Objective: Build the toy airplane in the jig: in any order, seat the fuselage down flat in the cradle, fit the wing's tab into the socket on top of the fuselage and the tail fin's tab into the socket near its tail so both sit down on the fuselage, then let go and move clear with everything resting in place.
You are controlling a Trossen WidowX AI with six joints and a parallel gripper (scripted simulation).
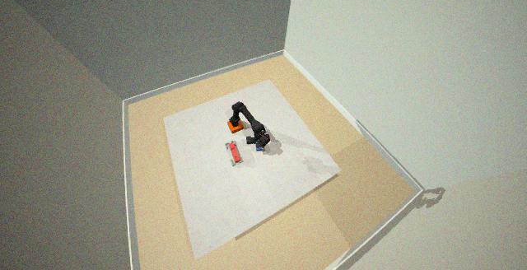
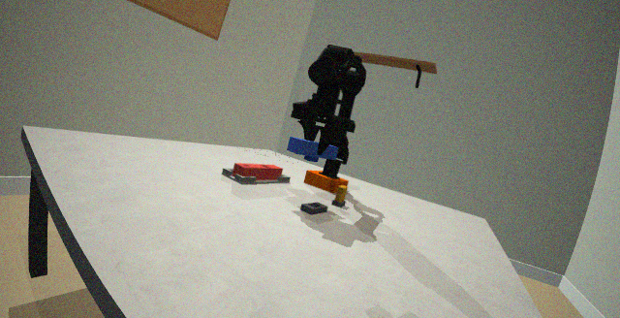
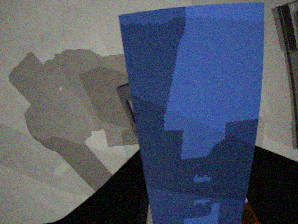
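The red fuselage (image 1: 234,152) (image 2: 258,170) lies in the grey cradle (image 2: 247,180) and looks level. My gripper (image 2: 318,148) (image 3: 187,149) is shut on the blue wing (image 1: 258,149) (image 2: 299,146) (image 3: 215,75) and holds it above the table, to the right of the fuselage in the top and exterior views. A small tab shows under the wing's middle in the exterior view. The yellow tail fin (image 2: 342,192) stands upright in a small dark holder (image 2: 338,204); the arm hides it in the top view. The fuselage's sockets are too small to make out.
A second dark holder (image 2: 314,207) stands empty on the table near the tail fin; its edge shows beside the wing in the wrist view. The arm's orange base (image 1: 235,127) (image 2: 321,180) is behind the parts. A wall shelf (image 2: 397,61) hangs at the back.
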